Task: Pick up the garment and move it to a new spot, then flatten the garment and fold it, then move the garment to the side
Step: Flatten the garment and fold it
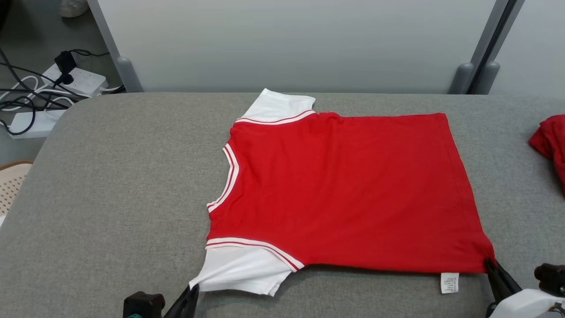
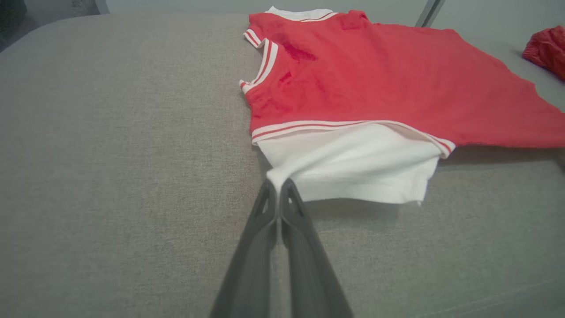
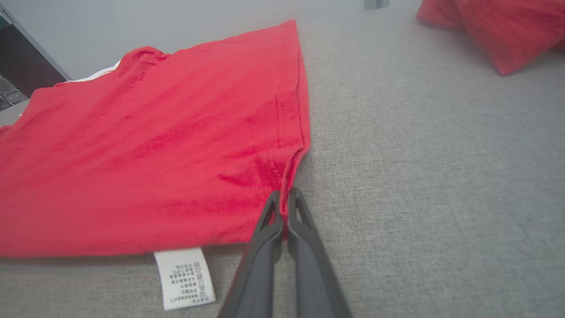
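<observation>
From the head view, the garment (image 1: 344, 190), a red tee w/ white sleeves and striped trim, lay spread flat mid-way across the grey padded table (image 1: 110, 198), neck toward the robot's left. The left gripper (image 1: 193, 289) was pinched tight on the tip of the near white sleeve (image 1: 242, 269). The right gripper (image 1: 490, 263) was clamped on the near hem corner, just beside the care label (image 1: 450, 282). This looked to me like still the flattening: both arms should pull together, keep the near edge taut btwn them and draw it evenly toward me to spread the garment out, or the soft knit will sag and crease. Left wrist view: the fingers (image 2: 260, 238) met w/ no gap, thin white cotton bunched at their tips. Right wrist view: same tight pinch on the stitched hem. The tabletop was a coarse weave, prob. grippy, and a second red cloth (image 3: 499, 26) sat crumpled well apart.
</observation>
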Tool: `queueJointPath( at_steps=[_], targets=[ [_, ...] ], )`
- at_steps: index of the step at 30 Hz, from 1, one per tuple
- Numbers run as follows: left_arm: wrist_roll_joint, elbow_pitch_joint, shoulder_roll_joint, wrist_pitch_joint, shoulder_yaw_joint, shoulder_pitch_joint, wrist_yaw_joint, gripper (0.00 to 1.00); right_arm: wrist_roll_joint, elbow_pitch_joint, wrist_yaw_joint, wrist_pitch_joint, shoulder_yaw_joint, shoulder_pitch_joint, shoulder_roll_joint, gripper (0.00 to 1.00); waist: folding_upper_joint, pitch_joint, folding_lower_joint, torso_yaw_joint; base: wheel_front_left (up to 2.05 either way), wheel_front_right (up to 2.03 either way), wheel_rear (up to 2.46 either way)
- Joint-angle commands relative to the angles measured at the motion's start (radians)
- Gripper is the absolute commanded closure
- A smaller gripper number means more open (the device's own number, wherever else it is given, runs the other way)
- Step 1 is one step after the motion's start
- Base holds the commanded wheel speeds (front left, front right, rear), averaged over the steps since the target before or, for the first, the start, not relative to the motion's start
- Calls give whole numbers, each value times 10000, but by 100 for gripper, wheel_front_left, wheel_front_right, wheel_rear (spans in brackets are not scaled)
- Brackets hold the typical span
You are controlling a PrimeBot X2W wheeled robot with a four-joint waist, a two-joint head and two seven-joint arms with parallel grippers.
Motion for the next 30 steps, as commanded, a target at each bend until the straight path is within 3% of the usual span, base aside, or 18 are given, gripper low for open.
queueJointPath(
  at_steps=[1,10,18,23,30],
  targets=[
    [-106,-532,208,111,420,-69,119,100,-128,-283,0,-61,171,199,-339,100,0,20,0,-33,0,0,0],
    [12,-3024,1135,1720,454,1341,542,100,1,-1536,0,820,222,1211,-1046,100,0,171,0,-151,0,0,0],
    [-36,-4431,1616,2661,382,2395,736,100,11,-3414,0,1891,-641,2725,-1666,100,0,276,0,-202,0,0,0],
    [-173,-5254,1752,3056,413,2912,892,100,-38,-4783,0,2726,-1449,3702,-1740,100,0,310,0,-272,0,0,0],
    [-607,-5437,1341,2885,443,2319,853,100,-626,-5863,0,3595,-2313,3920,-1224,100,0,246,0,-302,0,0,0]
  ],
)
